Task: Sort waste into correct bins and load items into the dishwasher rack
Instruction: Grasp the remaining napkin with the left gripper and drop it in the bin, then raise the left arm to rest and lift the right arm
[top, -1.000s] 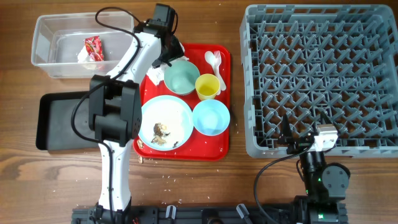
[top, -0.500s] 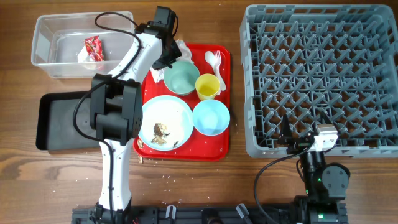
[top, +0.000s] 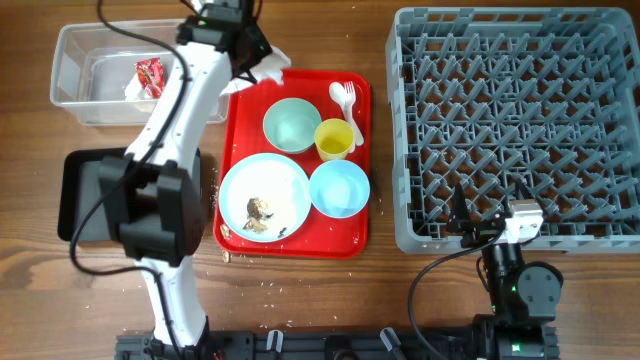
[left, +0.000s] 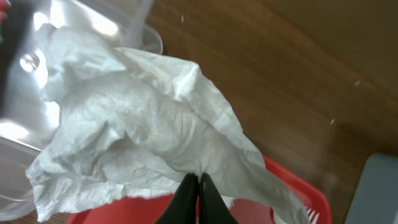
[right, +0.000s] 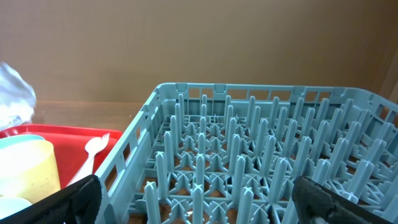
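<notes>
Wood counter (top: 300, 300). Pinching napkin (left: 124, 124) by one thin fold with left jaws, near tub (top: 64, 80); right jaws spread. May slip out, drop short of tub.

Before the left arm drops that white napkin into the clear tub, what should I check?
1. Left tool grips crumpled white paper napkin: ok, shut on a fold.
2. Napkin above clear rectangular plastic tub: not ok, overhead shows it beside the tub, at the red plastic tray's corner.
3. Room in tub: ok, only a small red wrapper inside.
4. Napkin free of tray: cannot tell.
5. Right tool out of the way: ok, open beside the large grey plastic rack.
</notes>
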